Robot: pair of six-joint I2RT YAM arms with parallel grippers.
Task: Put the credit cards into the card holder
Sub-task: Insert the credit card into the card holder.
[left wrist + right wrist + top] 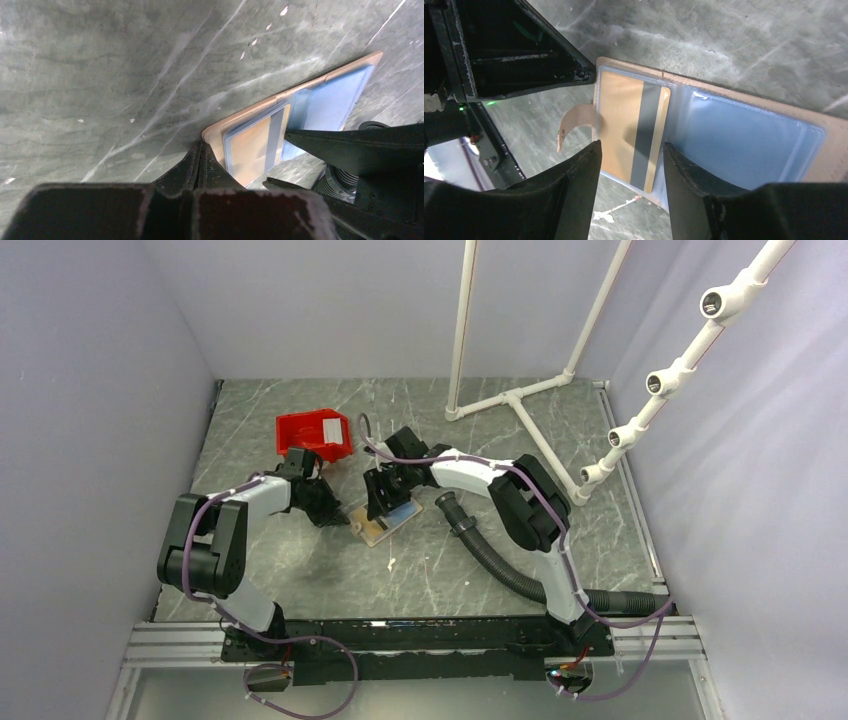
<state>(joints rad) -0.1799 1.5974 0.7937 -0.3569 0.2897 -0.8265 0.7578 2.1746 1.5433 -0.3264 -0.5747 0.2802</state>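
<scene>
The tan card holder (384, 524) lies open on the marble table between the two arms. In the right wrist view the card holder (831, 145) has two clear pockets: a gold-brown card (624, 115) with a dark stripe lies at the left one, a pale blue-grey card (744, 140) in the right one. My right gripper (631, 145) is open just above, its fingers straddling the gold-brown card's near end. My left gripper (201, 146) is shut, its tips touching the holder's corner (212, 135). No whitish-grey card shows.
A red bin (315, 432) stands behind the left gripper. A black corrugated hose (500, 552) lies along the table to the right of the holder. A white pipe frame (520, 400) stands at the back right. A curled tan tab (574, 120) sticks out from the holder.
</scene>
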